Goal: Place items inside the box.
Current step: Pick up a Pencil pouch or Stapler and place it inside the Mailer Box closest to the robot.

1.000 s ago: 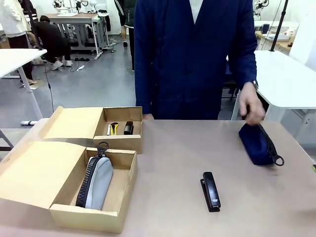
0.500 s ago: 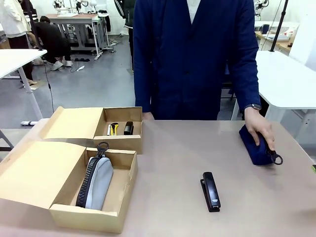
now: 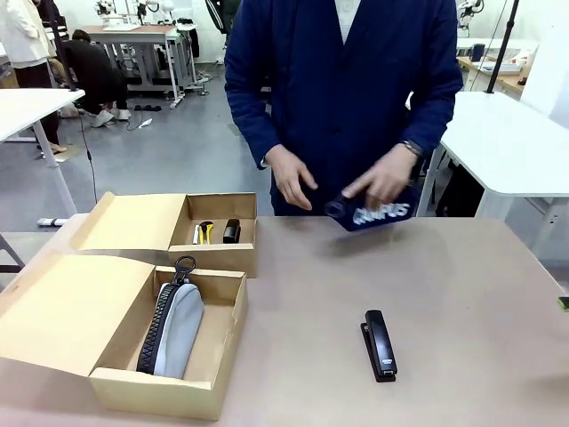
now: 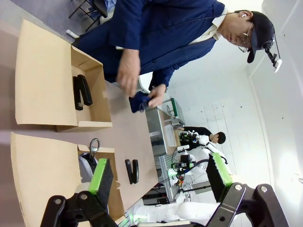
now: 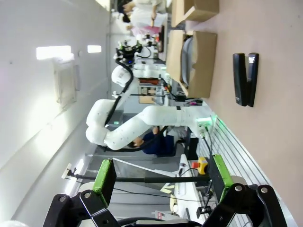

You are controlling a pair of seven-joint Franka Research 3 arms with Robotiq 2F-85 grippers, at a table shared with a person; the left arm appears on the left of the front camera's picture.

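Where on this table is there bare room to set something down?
Bare table lies right of the stapler, and between the stapler and the near box. The left side is crowded by the near box and far box. A person holds a navy case over the far edge.

place: robotics lab | signs: white worktables (image 3: 520,142) on a bare grey floor (image 3: 169,151); far bench (image 3: 133,31) stacked with gear; loose cable (image 3: 89,156) hanging to the floor; red stop button (image 5: 202,165) near the table edge; person (image 3: 89,71) crouched at another station
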